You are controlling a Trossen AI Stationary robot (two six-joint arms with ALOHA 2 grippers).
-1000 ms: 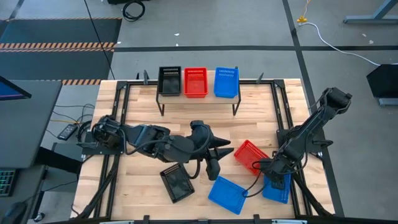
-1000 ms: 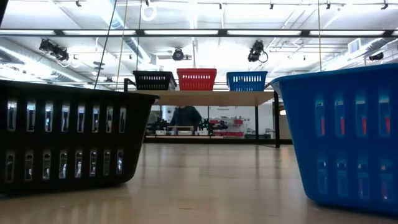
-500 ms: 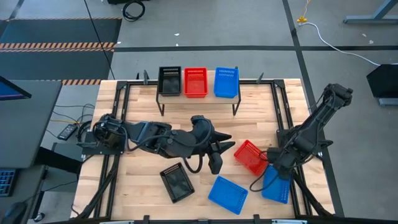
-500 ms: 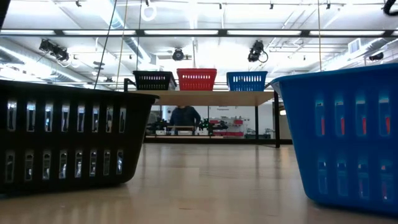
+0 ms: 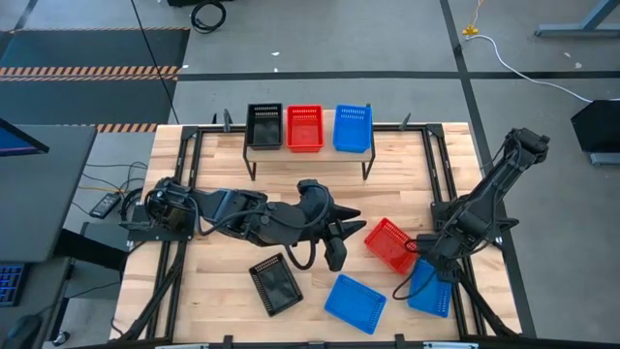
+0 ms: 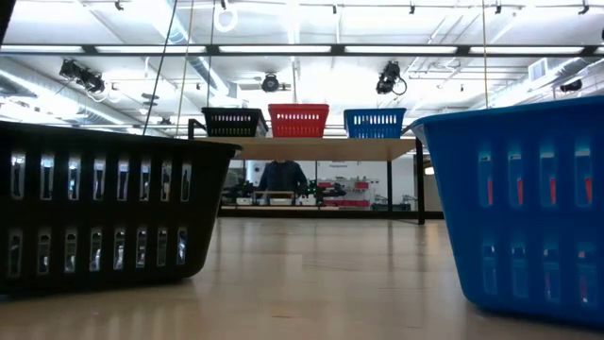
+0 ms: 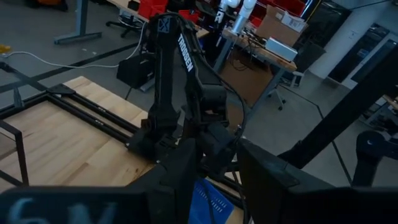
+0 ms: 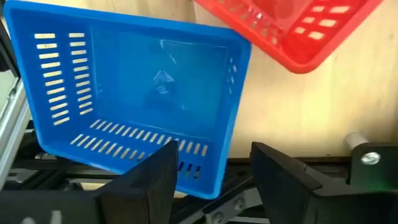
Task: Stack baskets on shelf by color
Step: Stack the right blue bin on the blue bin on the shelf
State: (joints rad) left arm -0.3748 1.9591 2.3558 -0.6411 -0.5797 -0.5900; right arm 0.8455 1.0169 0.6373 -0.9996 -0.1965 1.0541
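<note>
On the shelf (image 5: 308,148) at the far edge stand a black basket (image 5: 263,126), a red basket (image 5: 304,128) and a blue basket (image 5: 353,128). Loose on the table lie a black basket (image 5: 275,286), a blue basket (image 5: 355,302), a red basket (image 5: 390,242) and another blue basket (image 5: 431,289). My right gripper (image 8: 212,152) hangs open, pointing down over that last blue basket's far wall, beside the red basket (image 8: 292,31). My left gripper (image 5: 349,235) is held open above mid-table, with nothing between its fingers (image 7: 186,180).
A black metal frame rail (image 5: 441,184) runs around the tabletop; the right blue basket lies partly over it (image 8: 261,165). In the low view the black basket (image 6: 94,208) and a blue basket (image 6: 519,208) fill the foreground. A person shows far behind the shelf (image 6: 281,175).
My right gripper has risen and drawn slightly toward the table's far edge, uncovering more of the blue basket under it. All baskets lie where they were.
</note>
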